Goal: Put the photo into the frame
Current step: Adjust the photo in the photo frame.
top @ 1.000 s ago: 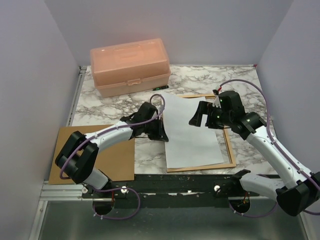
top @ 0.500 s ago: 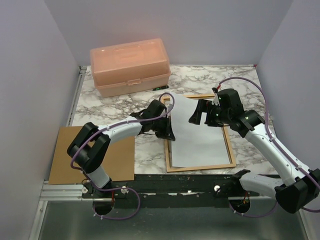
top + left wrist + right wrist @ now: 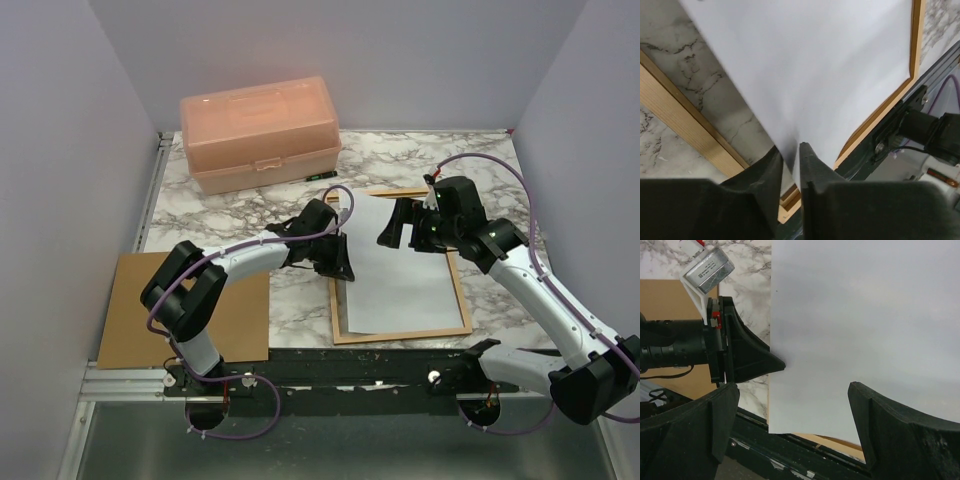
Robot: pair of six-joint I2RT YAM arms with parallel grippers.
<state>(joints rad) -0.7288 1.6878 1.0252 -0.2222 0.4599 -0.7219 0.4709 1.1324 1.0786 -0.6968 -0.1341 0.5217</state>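
Note:
The photo (image 3: 400, 265) lies white side up over the orange-brown frame (image 3: 466, 312), its left edge raised a little. My left gripper (image 3: 340, 262) is just opening around that left edge; in the left wrist view the sheet (image 3: 815, 65) runs down between the two black fingers (image 3: 791, 150), with the frame's rail (image 3: 680, 125) below. My right gripper (image 3: 392, 232) hangs open above the photo's far part. The right wrist view looks down on the white sheet (image 3: 865, 315) between my spread fingers (image 3: 792, 390), and the left gripper's tip (image 3: 752, 360) touches its edge.
A pink plastic box (image 3: 258, 132) stands at the back left. A plain brown backing board (image 3: 215, 310) lies at the near left, under the left arm. The black mounting rail (image 3: 350, 365) runs along the table's near edge.
My left gripper has carried the photo's left edge to the right, and the sheet has come down squarer over the frame. The right gripper has barely moved.

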